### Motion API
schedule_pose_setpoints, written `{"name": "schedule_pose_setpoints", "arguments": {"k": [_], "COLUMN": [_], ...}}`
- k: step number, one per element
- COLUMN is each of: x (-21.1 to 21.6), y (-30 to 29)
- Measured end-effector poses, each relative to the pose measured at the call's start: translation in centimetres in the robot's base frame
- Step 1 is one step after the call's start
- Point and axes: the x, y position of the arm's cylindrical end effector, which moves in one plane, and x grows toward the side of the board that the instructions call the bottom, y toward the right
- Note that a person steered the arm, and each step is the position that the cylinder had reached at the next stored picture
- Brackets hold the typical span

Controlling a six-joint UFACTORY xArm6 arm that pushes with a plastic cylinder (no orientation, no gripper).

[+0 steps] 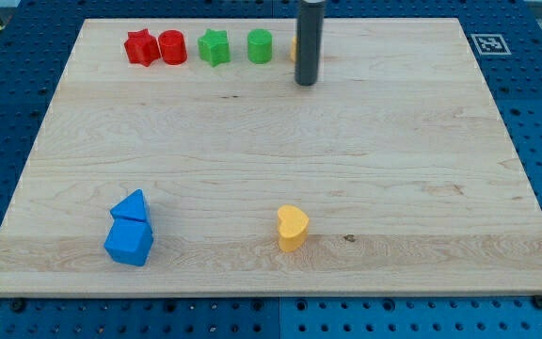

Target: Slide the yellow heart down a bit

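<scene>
The yellow heart [292, 227] lies on the wooden board [271, 141] near the view's bottom, a little right of centre. My tip [307, 83] is far above it, near the view's top, just right of the green cylinder. The rod hides most of a yellow-orange block [293, 49] behind it; its shape cannot be made out.
Along the view's top stand a red star [140, 47], a red cylinder [172, 46], a green star [214, 46] and a green cylinder [260, 45]. At the bottom left two blue blocks touch: a triangle-like one [132, 205] above a larger one [128, 243].
</scene>
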Motion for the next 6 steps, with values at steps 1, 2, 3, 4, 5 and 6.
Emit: {"name": "schedule_pose_setpoints", "arguments": {"k": [1, 2, 3, 4, 5, 6], "x": [0.0, 4.3, 8.4, 10.7, 13.2, 15.1], "y": [3.9, 5.4, 5.9, 6.0, 6.1, 6.2]}}
